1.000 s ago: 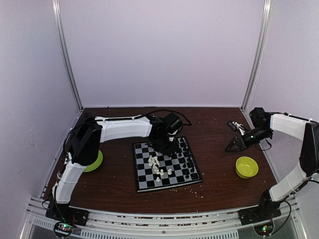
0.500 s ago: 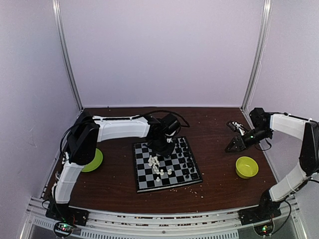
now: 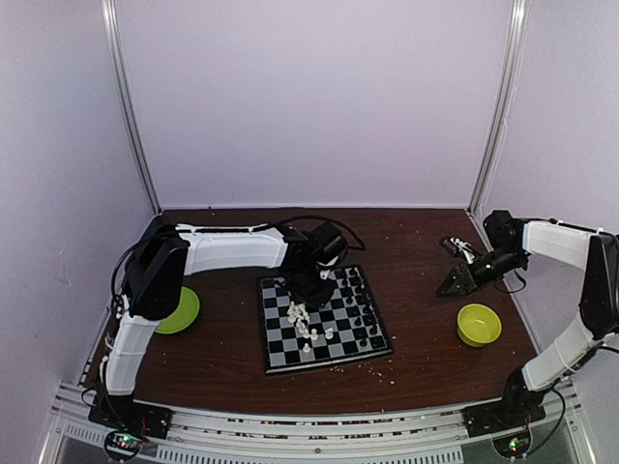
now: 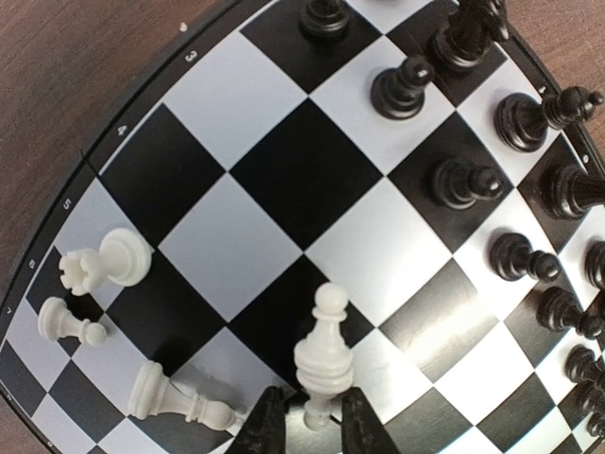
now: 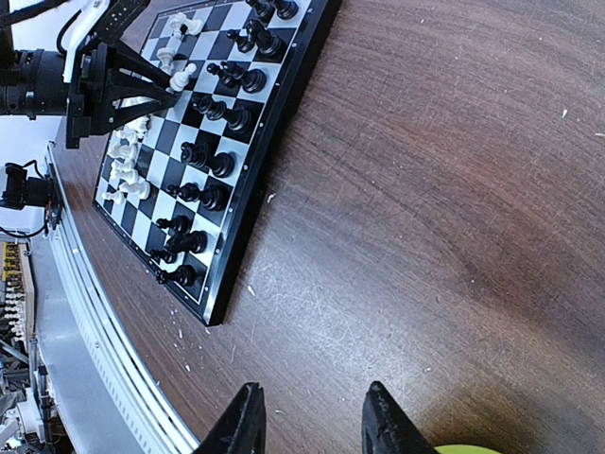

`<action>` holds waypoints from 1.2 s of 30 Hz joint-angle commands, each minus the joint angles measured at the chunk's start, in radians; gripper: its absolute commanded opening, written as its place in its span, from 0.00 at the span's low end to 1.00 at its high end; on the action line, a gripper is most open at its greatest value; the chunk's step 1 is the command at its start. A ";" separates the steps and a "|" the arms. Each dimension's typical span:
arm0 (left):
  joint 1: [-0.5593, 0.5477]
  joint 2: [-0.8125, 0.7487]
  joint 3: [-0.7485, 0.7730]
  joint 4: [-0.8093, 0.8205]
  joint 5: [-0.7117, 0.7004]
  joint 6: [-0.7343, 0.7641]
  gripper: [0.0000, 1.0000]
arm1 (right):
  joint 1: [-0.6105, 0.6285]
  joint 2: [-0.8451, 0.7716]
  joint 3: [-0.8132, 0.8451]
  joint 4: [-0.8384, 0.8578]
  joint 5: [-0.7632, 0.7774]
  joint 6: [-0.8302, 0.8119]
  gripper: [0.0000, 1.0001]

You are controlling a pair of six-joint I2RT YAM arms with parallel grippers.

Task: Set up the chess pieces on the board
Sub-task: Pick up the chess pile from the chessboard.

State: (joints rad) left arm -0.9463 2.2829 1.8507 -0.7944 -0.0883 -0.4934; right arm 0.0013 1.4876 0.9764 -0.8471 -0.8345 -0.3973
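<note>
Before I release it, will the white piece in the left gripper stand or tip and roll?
Likely tippy: the white piece in the left gripper is tall and slender. Toppled, its round body may roll; a fallen piece lies beside it.

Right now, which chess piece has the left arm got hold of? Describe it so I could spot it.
Find the checkered board mid-table; the left gripper reaches over its far side. Pinched between its black fingertips is a tall white piece with a ribbed body and ball top, upright, while a white piece beside it lies toppled.
</note>
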 commanded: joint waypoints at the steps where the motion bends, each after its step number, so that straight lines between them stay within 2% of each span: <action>1: -0.006 0.001 -0.034 -0.008 0.032 0.039 0.20 | -0.007 0.012 0.025 -0.017 -0.018 -0.012 0.35; 14: -0.006 0.005 -0.026 -0.002 0.010 0.074 0.00 | -0.007 0.019 0.025 -0.016 -0.025 -0.012 0.35; 16: -0.006 -0.012 -0.034 0.002 -0.003 0.086 0.00 | -0.007 0.013 0.025 -0.016 -0.037 -0.014 0.35; 20: -0.006 -0.100 -0.098 0.070 0.017 0.158 0.00 | -0.005 -0.035 0.035 -0.013 -0.077 -0.010 0.35; 24: -0.006 -0.248 -0.211 0.188 0.105 0.247 0.00 | 0.016 -0.086 0.102 -0.022 -0.100 0.011 0.36; 28: -0.006 -0.389 -0.353 0.337 0.218 0.305 0.00 | 0.095 -0.073 0.221 -0.049 -0.127 0.051 0.44; 36: -0.006 -0.583 -0.569 0.584 0.361 0.307 0.00 | 0.373 0.076 0.435 0.003 -0.095 0.215 0.52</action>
State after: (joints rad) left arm -0.9482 1.7538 1.3617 -0.3885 0.1684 -0.2062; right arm 0.2760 1.4811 1.3243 -0.8604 -0.9211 -0.2760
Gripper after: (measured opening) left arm 0.037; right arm 0.517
